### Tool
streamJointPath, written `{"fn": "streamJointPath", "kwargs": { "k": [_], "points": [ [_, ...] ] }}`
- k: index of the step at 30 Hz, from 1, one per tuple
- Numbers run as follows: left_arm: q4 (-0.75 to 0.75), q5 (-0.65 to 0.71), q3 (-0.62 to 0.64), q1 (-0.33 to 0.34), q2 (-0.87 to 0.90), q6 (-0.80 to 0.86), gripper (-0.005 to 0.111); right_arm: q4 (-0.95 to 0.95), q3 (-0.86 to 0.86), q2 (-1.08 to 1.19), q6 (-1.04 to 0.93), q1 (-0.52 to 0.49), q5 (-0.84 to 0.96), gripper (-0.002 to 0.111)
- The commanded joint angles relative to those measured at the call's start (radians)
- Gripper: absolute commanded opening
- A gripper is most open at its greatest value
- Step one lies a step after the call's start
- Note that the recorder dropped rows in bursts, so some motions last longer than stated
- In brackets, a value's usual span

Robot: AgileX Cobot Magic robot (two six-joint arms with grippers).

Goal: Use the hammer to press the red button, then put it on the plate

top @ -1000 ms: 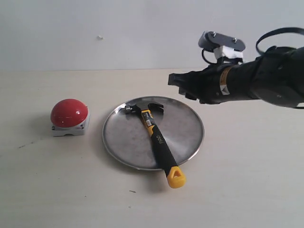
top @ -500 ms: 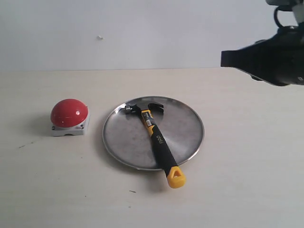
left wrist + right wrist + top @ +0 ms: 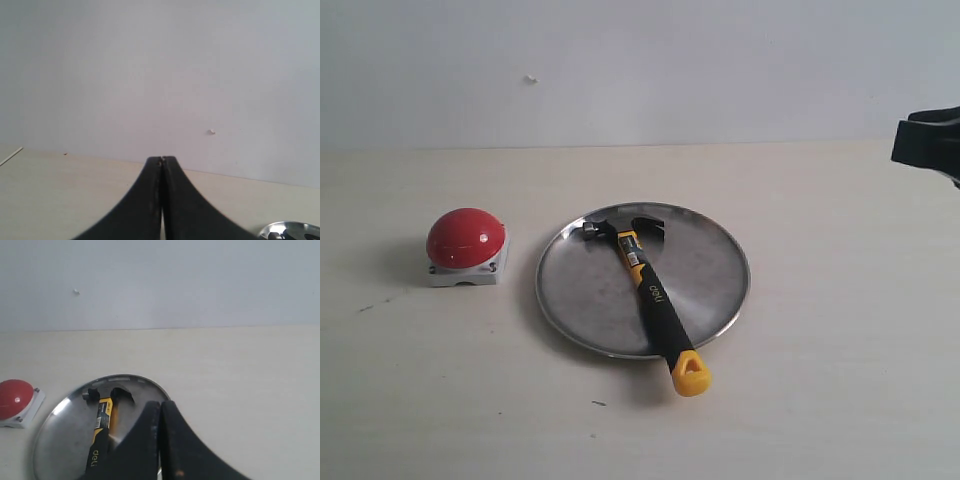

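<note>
On the silver plate, a black-and-yellow claw hammer.

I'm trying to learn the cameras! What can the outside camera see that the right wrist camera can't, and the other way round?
Only the exterior view shows the whole hammer, down to its yellow loop poking out past the rim of the plate. Only the right wrist view shows the right gripper up close, with its fingers pressed together and nothing between them; it hides the lower part of the handle. Both show the red button, the plate, and the hammer's dark head lying on the plate.
</note>
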Motion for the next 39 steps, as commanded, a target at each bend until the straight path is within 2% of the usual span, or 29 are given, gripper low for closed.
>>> {"fn": "streamJointPath", "kwargs": {
  "k": [1,6,11,19,24,29,32,39],
  "points": [
    [-0.005,-0.001,0.001,0.005,-0.006,0.001,0.000,-0.006,0.005,-0.030,-0.013,-0.002,0.000,0.000],
    [-0.005,-0.001,0.001,0.005,-0.006,0.001,0.000,-0.115,0.005,-0.045,-0.053,-0.002,0.000,0.000],
    [-0.005,-0.001,0.001,0.005,-0.006,0.001,0.000,-0.115,0.005,-0.075,-0.054,-0.016,0.074,0.000],
    [-0.005,0.004,0.001,0.005,-0.006,0.000,0.000,-0.051,0.129,-0.426,-0.041,-0.268,0.075,0.000],
    [-0.005,0.006,0.001,0.005,-0.006,0.000,0.000,-0.049,0.170,-0.574,-0.049,-0.287,0.118,0.000],
    [-0.005,0.006,0.001,0.005,-0.006,0.000,0.000,-0.053,0.201,-0.601,-0.062,-0.287,0.147,0.000],
    [-0.005,0.006,0.001,0.005,-0.006,0.000,0.000,-0.031,0.247,-0.618,-0.117,-0.292,0.154,0.000],
    [-0.005,0.008,0.001,0.001,-0.006,0.000,0.000,0.273,0.346,-0.696,-0.450,-0.365,0.075,0.000]
  ]
}}
